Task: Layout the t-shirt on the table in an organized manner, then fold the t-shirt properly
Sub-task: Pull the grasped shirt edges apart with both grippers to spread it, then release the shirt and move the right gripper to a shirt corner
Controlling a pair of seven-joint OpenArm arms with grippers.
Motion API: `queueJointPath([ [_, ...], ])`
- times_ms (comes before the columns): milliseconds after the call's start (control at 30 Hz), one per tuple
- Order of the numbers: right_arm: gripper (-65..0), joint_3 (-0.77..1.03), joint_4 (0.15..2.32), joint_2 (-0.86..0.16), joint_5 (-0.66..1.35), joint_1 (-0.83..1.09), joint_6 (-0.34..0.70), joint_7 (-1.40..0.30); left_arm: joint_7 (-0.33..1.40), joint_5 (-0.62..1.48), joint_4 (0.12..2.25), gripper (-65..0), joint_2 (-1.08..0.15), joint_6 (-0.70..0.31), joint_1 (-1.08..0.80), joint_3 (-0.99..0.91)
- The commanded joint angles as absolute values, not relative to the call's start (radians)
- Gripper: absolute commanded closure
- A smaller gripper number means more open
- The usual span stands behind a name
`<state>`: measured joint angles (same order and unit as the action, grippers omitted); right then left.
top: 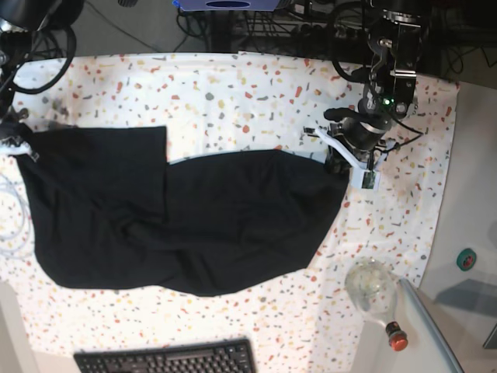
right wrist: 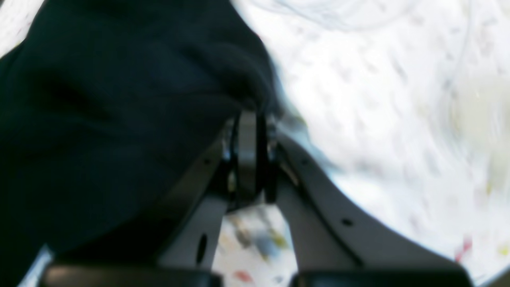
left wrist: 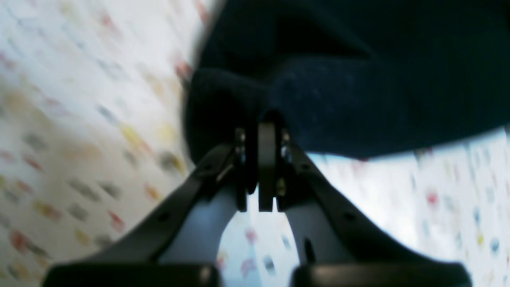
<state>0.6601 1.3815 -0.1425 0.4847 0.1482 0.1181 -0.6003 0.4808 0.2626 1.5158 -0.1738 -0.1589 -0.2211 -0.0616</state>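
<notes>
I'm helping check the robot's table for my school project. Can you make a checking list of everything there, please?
Surface: table, white speckled cover, wrinkled near the right side.
Job's things: t-shirt, black, spread out but rumpled, not folded.
Clutter: keyboard at the near edge; clear bottle with red cap lying down.
Grippers: left gripper shut on the t-shirt's edge; right gripper shut on the t-shirt's other end.
Cables: black cables behind the table; pale cable at the left edge.
Surroundings: green tape roll beside the table.

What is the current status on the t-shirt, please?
Left gripper and right gripper both shut on t-shirt edges. Shirt stretched across table, still rumpled. Keyboard and bottle nearby, not touching the shirt.
</notes>
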Motion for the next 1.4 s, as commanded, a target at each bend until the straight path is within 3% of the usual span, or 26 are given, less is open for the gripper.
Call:
queueJointPath([
  [0, 0.0, 0.67, 1.383, -0.165, 0.503, 0.142, 0.13, -0.57, 0.44, 0.266, 1.537, 0.0, -0.188, -0.153, -0.209, -0.073],
  [233, 0.0, 0.65, 1.374, -0.165, 0.503, 0.199, 0.134, -0.581, 0.444, 0.265, 1.541, 0.0, -0.222, -0.153, -0.262, -0.073],
  [333, 0.0, 0.636, 1.429, -0.166, 0.503, 0.22, 0.189, -0.627, 0.444, 0.269, 1.544, 0.0, -0.237, -0.154, -0.274, -0.073],
  [433, -21.2, 0.638, 1.5, -0.166, 0.503, 0.246, 0.232, -0.638, 0.472, 0.269, 1.544, 0.0, -0.239, -0.156, -0.282, -0.073],
  [533, -30.9, 0.625, 1.601, -0.166, 0.498, 0.286, 0.239, -0.634, 0.515, 0.269, 1.57, 0.0, -0.239, -0.156, -0.282, -0.073],
  [567, -31.1, 0.625, 1.633, -0.166, 0.498, 0.295, 0.236, -0.636, 0.519, 0.269, 1.583, 0.0, -0.24, -0.156, -0.285, -0.073],
  [600, -31.1, 0.627, 1.659, -0.166, 0.498, 0.303, 0.232, -0.636, 0.521, 0.269, 1.595, -4.6, -0.249, -0.156, -0.288, -0.073],
  [700, -31.2, 0.627, 1.721, -0.17, 0.496, 0.323, 0.232, -0.642, 0.519, 0.269, 1.61, -31.1, -0.266, -0.156, -0.289, -0.074],
  [767, -31.8, 0.578, 1.77, -0.171, 0.496, 0.349, 0.24, -0.653, 0.518, 0.269, 1.61, -41.6, -0.271, -0.156, -0.289, -0.105],
  [800, -31.8, 0.512, 1.801, -0.171, 0.496, 0.366, 0.242, -0.668, 0.518, 0.269, 1.61, -43.6, -0.266, -0.156, -0.289, -0.136],
  [933, -31.4, 0.196, 1.847, -0.194, 0.418, 0.412, 0.219, -0.647, 0.518, 0.272, 1.612, -43.3, -0.262, -0.157, -0.291, -0.262],
  [1067, -31.8, -0.085, 1.787, -0.16, 0.185, 0.392, 0.074, -0.567, 0.516, 0.407, 1.609, -43.3, -0.259, -0.159, -0.32, -0.389],
  [1167, -32.1, -0.182, 1.73, -0.114, 0.064, 0.383, 0.01, -0.535, 0.516, 0.568, 1.589, -43.3, -0.269, -0.176, -0.349, -0.492],
  [1233, -32.1, -0.216, 1.685, -0.085, 0.053, 0.361, 0.007, -0.538, 0.516, 0.639, 1.57, -43.3, -0.282, -0.245, -0.36, -0.512],
  [1367, -32.1, -0.254, 1.62, -0.061, 0.053, 0.332, 0.002, -0.532, 0.516, 0.644, 1.566, -43.3, -0.288, -0.306, -0.375, -0.507],
])
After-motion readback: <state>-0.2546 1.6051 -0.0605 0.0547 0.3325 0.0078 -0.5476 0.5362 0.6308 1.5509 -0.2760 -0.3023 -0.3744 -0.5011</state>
